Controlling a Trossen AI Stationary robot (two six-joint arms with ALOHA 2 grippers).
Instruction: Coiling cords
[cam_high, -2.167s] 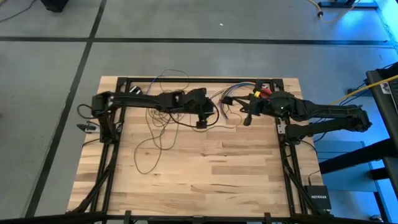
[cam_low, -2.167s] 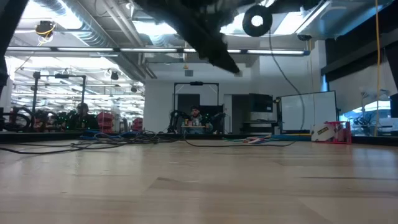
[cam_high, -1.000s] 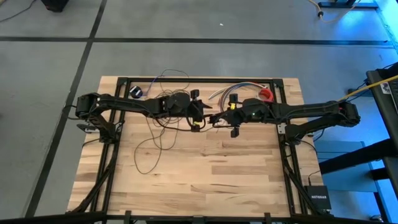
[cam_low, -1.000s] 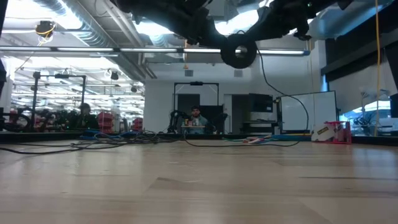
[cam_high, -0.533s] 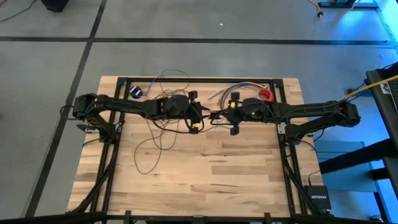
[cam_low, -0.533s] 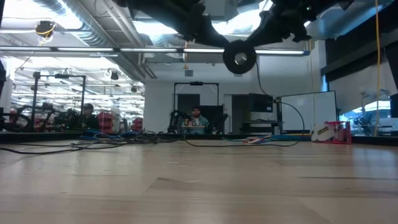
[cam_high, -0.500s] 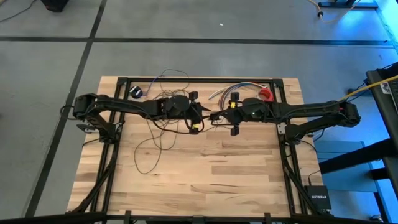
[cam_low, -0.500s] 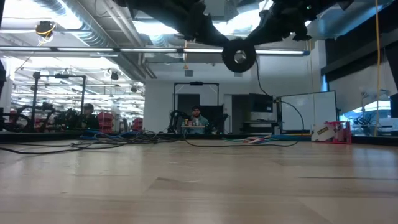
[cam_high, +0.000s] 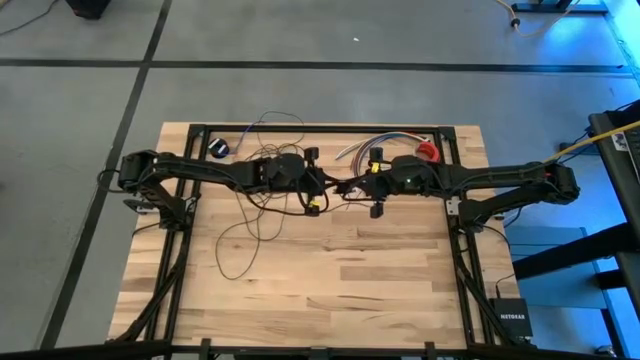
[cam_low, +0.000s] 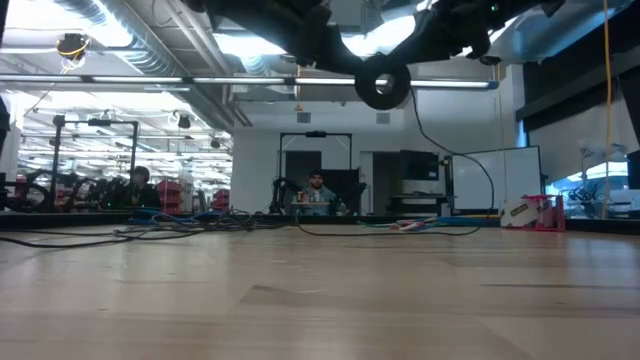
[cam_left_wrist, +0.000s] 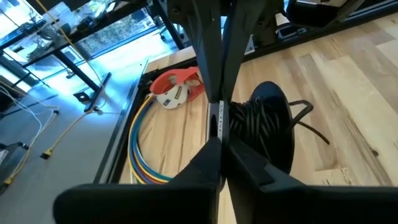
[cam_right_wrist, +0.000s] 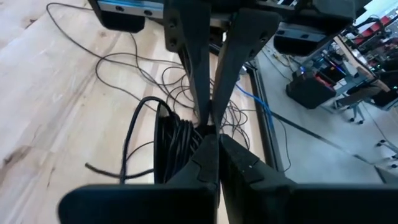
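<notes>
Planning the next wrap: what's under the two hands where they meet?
A black coil of cord hangs between the left hand and right hand, above bare table. Directly beneath is hidden.

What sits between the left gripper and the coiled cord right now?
Nothing visible. The left gripper is shut against the coil, meeting the right gripper above the table middle.

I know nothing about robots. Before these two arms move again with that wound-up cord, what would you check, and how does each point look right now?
1. Left hand shut on the coil: ok.
2. Right hand shut on the same coil: ok.
3. Coil lifted clear of the table: ok, it hangs high in the low view.
4. Rest of the cord wound up: not ok, loose loops lie on the table.
5. Coloured wires apart from the coil: ok.
6. Loose cord free of snags: cannot tell.
</notes>
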